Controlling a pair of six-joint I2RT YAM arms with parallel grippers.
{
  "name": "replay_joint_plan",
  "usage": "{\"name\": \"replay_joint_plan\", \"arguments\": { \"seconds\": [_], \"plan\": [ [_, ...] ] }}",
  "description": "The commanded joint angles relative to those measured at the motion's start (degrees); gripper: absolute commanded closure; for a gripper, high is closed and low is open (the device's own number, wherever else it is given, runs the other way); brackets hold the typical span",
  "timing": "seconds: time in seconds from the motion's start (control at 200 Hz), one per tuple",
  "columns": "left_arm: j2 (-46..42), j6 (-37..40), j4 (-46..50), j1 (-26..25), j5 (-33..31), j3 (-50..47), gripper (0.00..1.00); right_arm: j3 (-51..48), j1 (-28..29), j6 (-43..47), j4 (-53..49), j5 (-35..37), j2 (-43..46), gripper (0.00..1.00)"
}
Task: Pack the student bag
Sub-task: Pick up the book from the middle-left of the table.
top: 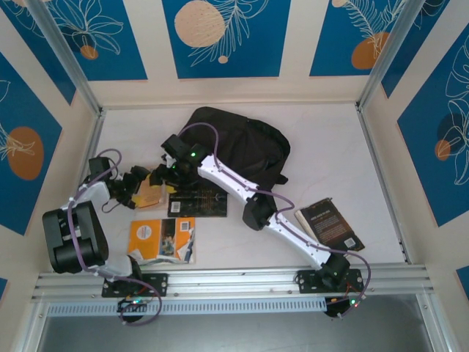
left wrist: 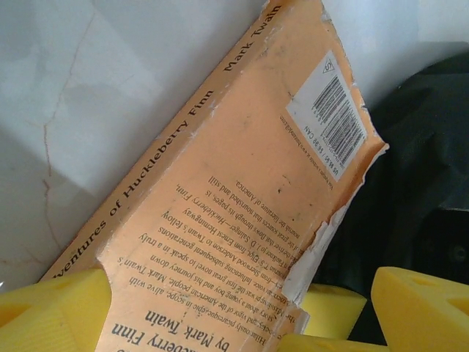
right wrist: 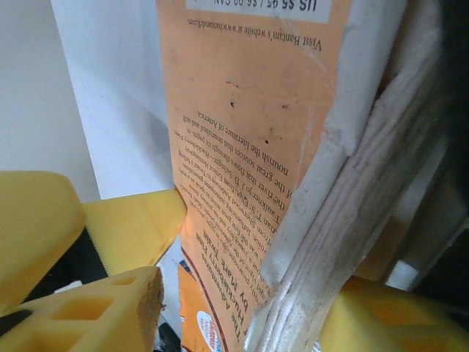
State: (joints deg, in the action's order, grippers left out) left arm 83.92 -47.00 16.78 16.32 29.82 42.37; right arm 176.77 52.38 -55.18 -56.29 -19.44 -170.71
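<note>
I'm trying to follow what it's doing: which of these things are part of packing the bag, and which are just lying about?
In the job: student bag; worn Huckleberry Finn paperback.
Lying about, untouched: dark book with gold print; orange book at the near edge; dark book on the right.

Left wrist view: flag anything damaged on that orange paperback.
The orange paperback has a torn back cover: a ragged white edge runs below the barcode, and the corner beside it is chipped. In the right wrist view the cover lifts off the pages.
</note>
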Motion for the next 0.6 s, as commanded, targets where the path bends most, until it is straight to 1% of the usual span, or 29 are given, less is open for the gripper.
{"name": "replay_joint_plan", "arguments": {
  "seconds": [0.0, 0.15, 0.27, 0.36, 0.535, 0.595],
  "plan": [
    [-0.1, 1.1, 5.3, -1.3, 2.5, -1.3, 0.08, 3.9, 1.1, -3.1, 3.2, -4.9, -0.2, 0.48],
    [-0.4, 0.8, 5.8, -1.3, 2.8, -0.2, 0.09, 3.5, 1.5, -6.1, 5.7, -6.7, -0.7, 0.57],
    [-1.8, 0.7, 7.4, -1.3, 2.0, 1.1, 0.09, 3.3, 1.5, -6.5, 5.4, -7.2, -1.8, 0.68],
    [-2.6, 0.8, 8.3, -1.3, 1.0, 1.7, 0.09, 3.0, 1.5, -6.6, 5.1, -7.9, -2.5, 0.79],
    [-4.1, 1.3, 10.2, -1.2, -0.6, 2.6, 0.08, 3.6, 1.1, -5.1, 3.2, -8.0, -2.4, 0.93],
    [-4.6, 1.6, 11.5, -1.2, -1.7, 3.4, 0.08, 3.9, 0.8, -5.0, 2.8, -8.0, -2.2, 1.00]
  ]
}}
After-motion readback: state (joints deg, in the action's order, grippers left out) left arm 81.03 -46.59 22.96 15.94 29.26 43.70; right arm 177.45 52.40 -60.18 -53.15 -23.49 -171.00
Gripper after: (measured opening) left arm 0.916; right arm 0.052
